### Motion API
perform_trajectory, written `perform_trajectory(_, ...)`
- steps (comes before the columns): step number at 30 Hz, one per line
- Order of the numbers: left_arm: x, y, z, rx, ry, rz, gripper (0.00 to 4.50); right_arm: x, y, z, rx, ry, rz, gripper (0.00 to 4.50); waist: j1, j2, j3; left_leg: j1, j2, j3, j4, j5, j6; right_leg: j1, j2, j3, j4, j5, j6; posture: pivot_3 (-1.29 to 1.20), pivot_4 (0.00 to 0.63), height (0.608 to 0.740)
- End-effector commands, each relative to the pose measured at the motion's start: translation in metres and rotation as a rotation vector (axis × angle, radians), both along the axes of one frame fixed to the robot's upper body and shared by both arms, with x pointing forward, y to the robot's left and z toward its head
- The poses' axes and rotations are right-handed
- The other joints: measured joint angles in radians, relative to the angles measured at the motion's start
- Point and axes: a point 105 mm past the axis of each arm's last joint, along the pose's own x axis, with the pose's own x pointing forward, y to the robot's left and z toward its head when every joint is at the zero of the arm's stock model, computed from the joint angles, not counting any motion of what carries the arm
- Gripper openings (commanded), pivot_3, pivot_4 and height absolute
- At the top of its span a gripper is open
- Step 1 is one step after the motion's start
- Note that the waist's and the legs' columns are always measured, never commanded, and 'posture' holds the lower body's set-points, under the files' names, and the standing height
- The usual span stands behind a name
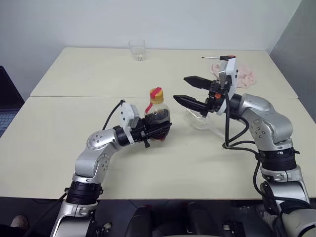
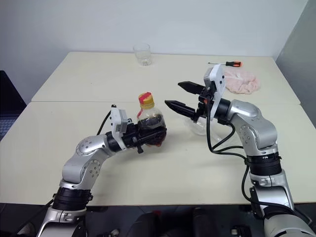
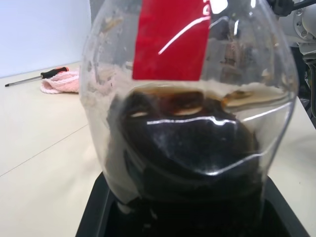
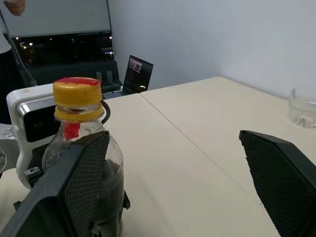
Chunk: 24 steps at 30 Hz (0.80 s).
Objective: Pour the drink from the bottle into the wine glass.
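Two head cameras look forward and down over a cream table (image 1: 74,163), sharing both arms. The left wrist camera sits pressed close to the bottle (image 3: 192,123), facing far right. The right wrist camera faces left across the table, sharing that bottle.

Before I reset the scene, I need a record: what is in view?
bottle: one, clear, yellow-orange cap on, held upright in left end effector.
drink: dark brown, in the bottle.
wine glass: one, clear, lying on its side under right end effector.
tumbler: one, clear, table's far edge.
cloth: one, pink, far right.
screwdriver: one, beside the cloth.
laptop: one, dark, off the table.
table: cream.
left end effector: shut on bottle.
right end effector: open.
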Motion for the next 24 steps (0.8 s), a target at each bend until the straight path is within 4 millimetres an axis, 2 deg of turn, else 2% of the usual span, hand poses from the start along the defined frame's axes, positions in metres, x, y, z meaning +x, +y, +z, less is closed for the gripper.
perform_trajectory(1, -0.004, 0.002, 0.020, -0.026, -0.088, -0.008, 1.70, -0.009, -0.006, 0.014, 0.025, -0.044, 0.014, 4.48, 0.000, 0.000, 0.000, 0.000, 0.000, 0.000, 0.000, 0.000, 0.000, 0.000, 0.000, 0.000, 0.000, 0.000, 0.000, 0.00, 0.150, 0.740)
perform_trajectory(7, -0.002, 0.003, 0.019, -0.023, -0.087, -0.003, 1.70, -0.026, -0.004, 0.021, 0.098, 0.019, 0.106, 4.48, 0.000, 0.000, 0.000, 0.000, 0.000, 0.000, 0.000, 0.000, 0.000, 0.000, 0.000, 0.000, 0.000, 0.000, 0.000, 0.00, 0.150, 0.740)
perform_trajectory(14, -0.001, 0.003, 0.020, -0.022, -0.090, -0.003, 1.70, -0.045, 0.008, 0.027, 0.124, 0.048, 0.215, 4.48, 0.000, 0.000, 0.000, 0.000, 0.000, 0.000, 0.000, 0.000, 0.000, 0.000, 0.000, 0.000, 0.000, 0.000, 0.000, 0.00, 0.150, 0.740)
perform_trajectory(24, 0.001, -0.004, 0.023, -0.031, -0.098, -0.011, 1.70, -0.038, 0.042, 0.028, 0.124, -0.004, 0.211, 4.48, 0.000, 0.000, 0.000, 0.000, 0.000, 0.000, 0.000, 0.000, 0.000, 0.000, 0.000, 0.000, 0.000, 0.000, 0.000, 0.00, 0.150, 0.740)
